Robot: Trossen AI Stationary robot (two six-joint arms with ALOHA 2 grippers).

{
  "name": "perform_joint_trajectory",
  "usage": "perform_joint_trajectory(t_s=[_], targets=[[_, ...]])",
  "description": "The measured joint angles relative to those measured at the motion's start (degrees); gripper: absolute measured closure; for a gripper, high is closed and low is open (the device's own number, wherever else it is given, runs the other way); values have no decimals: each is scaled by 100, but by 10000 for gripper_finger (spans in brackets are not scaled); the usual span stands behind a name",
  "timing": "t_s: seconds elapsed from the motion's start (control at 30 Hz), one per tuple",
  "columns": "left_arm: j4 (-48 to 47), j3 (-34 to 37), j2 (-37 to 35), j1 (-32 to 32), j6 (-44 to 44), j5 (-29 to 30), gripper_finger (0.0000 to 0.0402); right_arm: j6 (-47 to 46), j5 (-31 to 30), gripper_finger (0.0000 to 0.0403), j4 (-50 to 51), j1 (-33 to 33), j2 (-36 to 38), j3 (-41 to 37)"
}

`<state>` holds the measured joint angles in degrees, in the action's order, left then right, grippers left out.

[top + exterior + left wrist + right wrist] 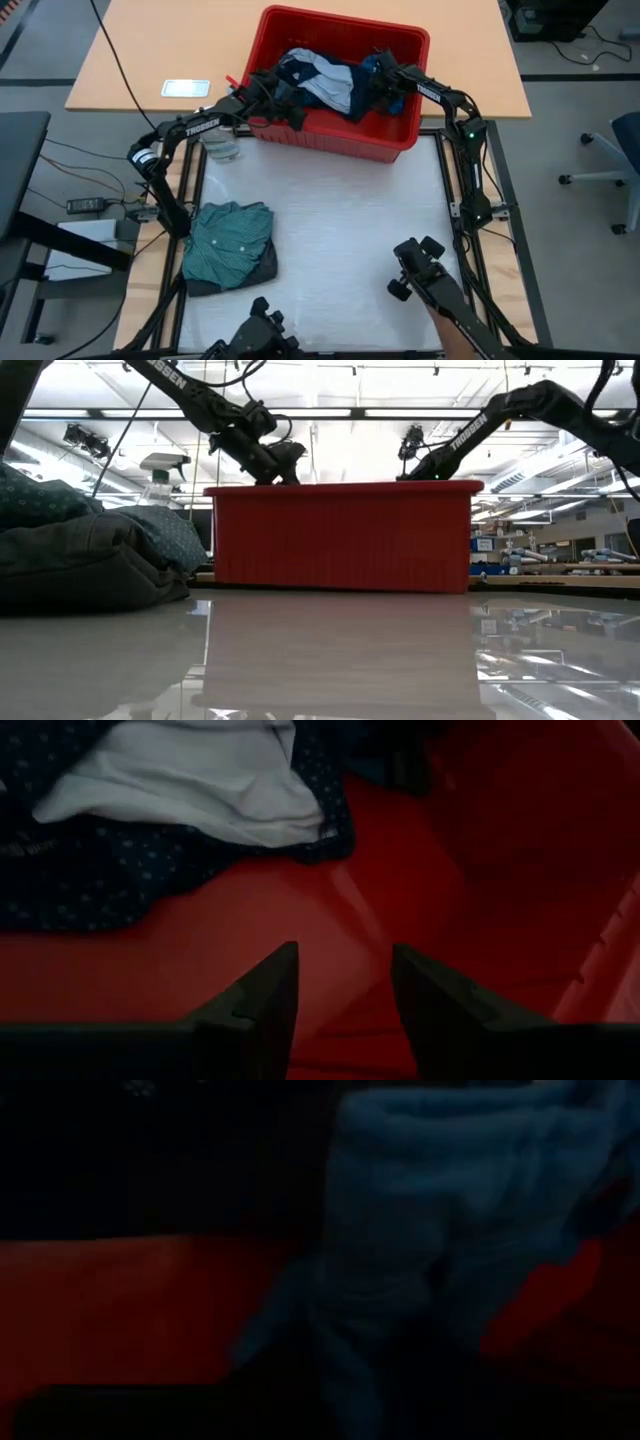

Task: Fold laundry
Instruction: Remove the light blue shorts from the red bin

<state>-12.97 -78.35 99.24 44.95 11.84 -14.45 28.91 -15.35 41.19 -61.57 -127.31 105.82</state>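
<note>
With a folded green shirt [230, 240] laid near-left on the table, both arms are reached into the red bin [400, 140], the left gripper [343, 985] parted and empty, the right gripper closing on blue cloth, where tangled laundry [320, 80] could be dragged out together.

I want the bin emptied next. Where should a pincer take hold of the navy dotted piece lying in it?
Probably at the navy dotted piece's loose edge lying on the red bin's floor, coming from above on the left side. There the cloth lies uncovered; farther in, the whitish piece lies on it. The left pincer hangs open over bare floor beside that edge.
</note>
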Motion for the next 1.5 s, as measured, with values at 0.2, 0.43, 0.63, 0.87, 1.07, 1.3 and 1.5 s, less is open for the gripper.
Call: perform_joint_trajectory(t_s=[0.2, 0.43, 0.63, 0.87, 1.07, 1.3, 1.5], targets=[[234, -58, -7, 101, 40, -7, 237, -771, 329, 380, 220, 44, 617, -11], [212, -378, -31, 212, -460, -22, 237, -1203, 1614, 385, 134, 224, 2291, -9], [214, -590, -22, 109, -546, -198, 237, -1206, 3996, 385, 289, 431, 3560, -4], [25, -1299, -24, -451, -256, -316, 237, -1410, 6238, 385, 1413, 800, 4382, 4], [-644, -2161, -32, -1419, 96, 342, 237, -626, 6284, 385, 3281, 1586, 4828, -826], [-923, -2567, -33, -2813, 1050, 1456, 237, -1152, 6303, 385, 2182, 2774, 6325, -3475], [-1485, -2570, -33, -3809, 2028, 2110, 237, -2640, 6346, 385, -168, 3807, 7398, -5617]])
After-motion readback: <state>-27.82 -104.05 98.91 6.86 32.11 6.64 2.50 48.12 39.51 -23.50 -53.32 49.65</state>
